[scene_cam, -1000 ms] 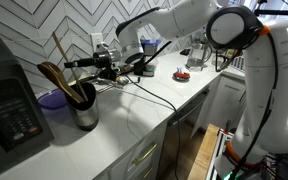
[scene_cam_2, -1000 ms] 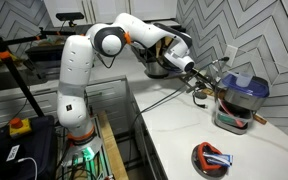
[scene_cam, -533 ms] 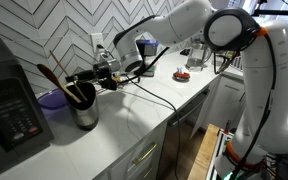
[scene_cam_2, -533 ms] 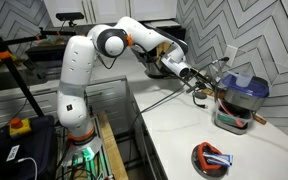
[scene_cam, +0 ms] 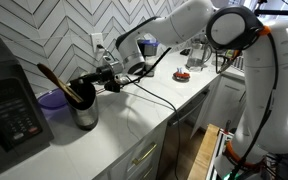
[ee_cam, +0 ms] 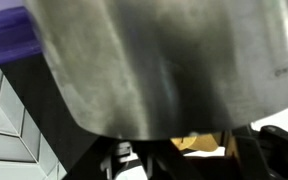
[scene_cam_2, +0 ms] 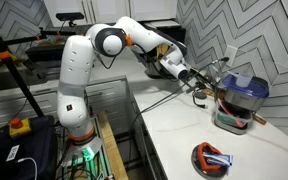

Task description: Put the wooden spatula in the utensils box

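Fingers (scene_cam: pixel 87 83) hover at the utensils box (scene_cam: pixel 84 112) rim; their grip cannot be told. In the wrist view a light-brown sliver, likely the wooden spatula (ee_cam: pixel 199 143), shows between them: light, stiff, smooth, best pinched mid-handle.

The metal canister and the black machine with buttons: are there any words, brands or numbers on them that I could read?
No text can be read in any view.
Black machine: the marks on its button panel are too small to read.
Metal canister: there is a faint small mark near its right edge in the wrist view, too blurred to read.
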Controlling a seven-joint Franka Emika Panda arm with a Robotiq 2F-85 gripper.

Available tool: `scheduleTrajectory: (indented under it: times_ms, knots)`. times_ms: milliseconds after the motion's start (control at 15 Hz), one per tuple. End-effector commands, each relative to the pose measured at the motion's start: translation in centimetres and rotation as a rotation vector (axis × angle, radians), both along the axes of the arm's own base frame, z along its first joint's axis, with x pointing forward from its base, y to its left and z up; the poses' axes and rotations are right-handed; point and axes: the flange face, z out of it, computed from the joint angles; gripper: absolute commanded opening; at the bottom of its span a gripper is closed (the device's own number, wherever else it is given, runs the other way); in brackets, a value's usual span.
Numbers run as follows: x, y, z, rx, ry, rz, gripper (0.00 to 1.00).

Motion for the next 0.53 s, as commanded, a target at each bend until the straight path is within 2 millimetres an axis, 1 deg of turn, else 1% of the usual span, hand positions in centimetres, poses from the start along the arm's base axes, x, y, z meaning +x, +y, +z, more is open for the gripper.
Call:
scheduleTrajectory:
  times_ms: [0,133,200,333,400,467]
  knots:
    - [-3.2,-0.4,4.8,0.013,-0.126,0.078,0.87]
    - [-5.3,-0.8,8.4,0.019,-0.246,0.087,0.99]
    - [-6.2,-1.3,10.0,0.018,-0.295,0.045,1.0]
    - [-7.3,-2.0,12.3,0.021,-0.359,-0.009,1.0]
    - [-4.6,-1.0,11.2,0.032,-0.303,0.045,1.0]
    - [-5.4,-1.4,12.5,0.03,-0.329,0.032,1.0]
